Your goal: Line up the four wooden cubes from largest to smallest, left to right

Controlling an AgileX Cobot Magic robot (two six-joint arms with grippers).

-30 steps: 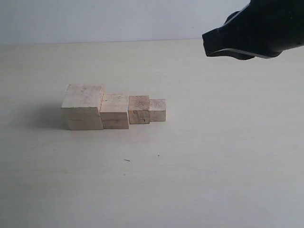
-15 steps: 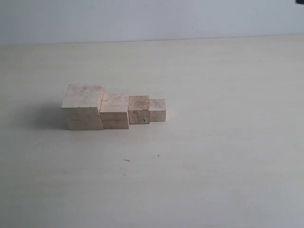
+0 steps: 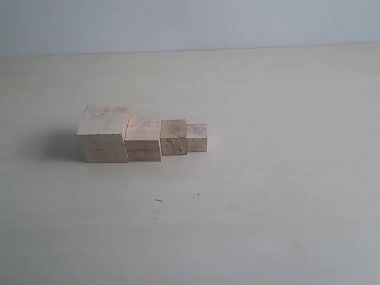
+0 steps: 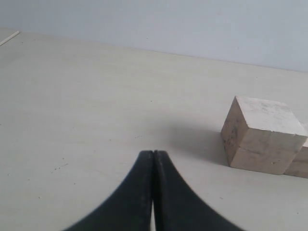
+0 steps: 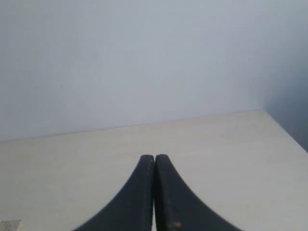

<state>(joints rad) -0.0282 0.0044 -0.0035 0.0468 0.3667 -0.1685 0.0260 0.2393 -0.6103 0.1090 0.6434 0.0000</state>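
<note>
**Left claw (image 4: pixel 153 155) and right claw (image 5: pixel 154 158) closed, empty; cubes in a row**

1. Claws. My left claw's fingers (image 4: pixel 137 197) met tip to tip with nothing between them. It hung over bare table (image 3: pixel 279 214), with the largest cube (image 3: pixel 103 133) near it and off to one side. My right claw was likewise pressed closed and empty, facing the wall (image 3: pixel 178 24). Only a pale corner showed at the edge of its view, and I could not tell which cube it was. Neither claw appeared in the exterior view.

2. Position. All four cubes stood on the table, left of centre, in one touching row. From the left they ran largest cube, second cube (image 3: pixel 143 139), third cube (image 3: pixel 173 137), smallest cube (image 3: pixel 197 138). I judged that this order met the task.

3. Handling. I judged the cubes to be bare wood: rigid, light, not fragile, with dry grain offering fair grip. Any pick should come from above, onto two opposite flat faces. As neighbours touched, only the front and back faces were free for fingers, plus the row's two outer ends. The largest cube would need a wide opening. A careless nudge could push the whole row out of line.

4. Surroundings. Two small dark specks (image 3: pixel 158 200) lay on the table in front of the row. I noted nothing else, and nothing blocked access.
</note>
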